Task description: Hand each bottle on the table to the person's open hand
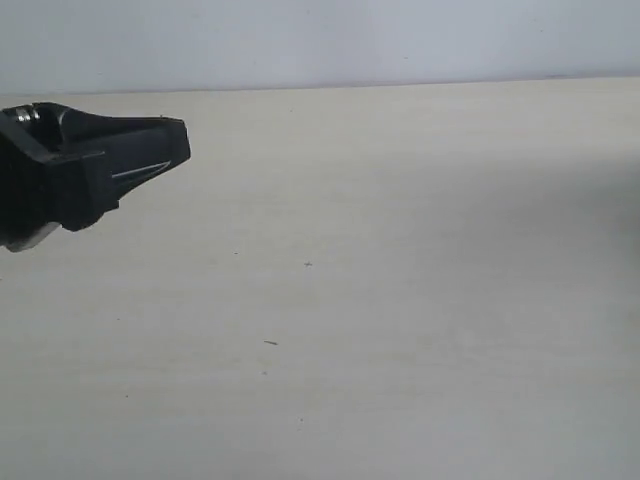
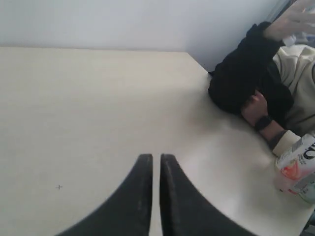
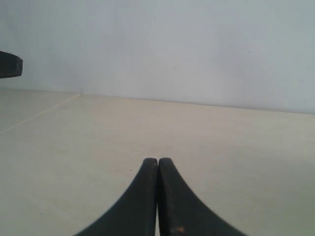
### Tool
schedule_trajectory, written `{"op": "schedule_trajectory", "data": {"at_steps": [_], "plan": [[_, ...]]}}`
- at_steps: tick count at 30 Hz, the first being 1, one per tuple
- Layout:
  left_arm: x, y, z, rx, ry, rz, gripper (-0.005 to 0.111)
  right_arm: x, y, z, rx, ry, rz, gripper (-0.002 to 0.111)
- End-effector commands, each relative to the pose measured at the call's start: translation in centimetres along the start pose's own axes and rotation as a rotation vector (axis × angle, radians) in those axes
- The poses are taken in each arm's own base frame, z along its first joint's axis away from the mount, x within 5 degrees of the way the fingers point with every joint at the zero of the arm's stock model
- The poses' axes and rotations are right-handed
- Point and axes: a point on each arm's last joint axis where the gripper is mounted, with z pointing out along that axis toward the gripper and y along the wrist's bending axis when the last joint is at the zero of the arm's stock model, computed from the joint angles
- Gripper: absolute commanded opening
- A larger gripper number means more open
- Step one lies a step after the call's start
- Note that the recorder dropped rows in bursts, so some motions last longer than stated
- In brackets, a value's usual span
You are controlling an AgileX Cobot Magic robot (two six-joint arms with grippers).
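Observation:
The pale beige table (image 1: 400, 250) carries no bottles in the exterior view. In the left wrist view a bottle with a pink-white label (image 2: 297, 161) lies at the table's right edge beside the person's wrist. A second bottle (image 2: 307, 189) sits against it, cut off by the frame edge. My left gripper (image 2: 156, 158) is nearly shut and still closing on nothing, well short of those bottles; in the exterior view it (image 1: 180, 142) hovers at the left edge. My right gripper (image 3: 157, 161) is shut and empty above bare table (image 3: 221, 147), and is out of the exterior view.
A person in a black sleeve (image 2: 246, 78) leans on the table corner, with a watch (image 2: 263, 122) on one wrist. Their other hand (image 2: 295, 22) is raised and blurred. A pale wall (image 1: 320, 40) runs behind the table's far edge.

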Motion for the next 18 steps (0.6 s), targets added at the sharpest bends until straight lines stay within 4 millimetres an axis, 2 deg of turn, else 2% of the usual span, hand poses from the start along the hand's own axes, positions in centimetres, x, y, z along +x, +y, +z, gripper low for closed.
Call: {"op": "schedule_trajectory", "data": {"at_steps": [1, 11, 18], "plan": [[0.2, -0.1, -0.2, 0.006, 0.008, 0.066, 0.0, -0.2, 0.0, -0.1, -0.001, -0.012, -0.001, 0.0], [2.0, 0.3, -0.4, -0.032, 0.208, 0.057, 0.0, -0.3, 0.0, -0.1, 0.003, -0.018, -0.001, 0.0], [2.0, 0.3, -0.4, -0.028, 0.216, 0.119, 0.0, -0.3, 0.0, -0.1, 0.003, -0.018, -0.001, 0.0]]}}
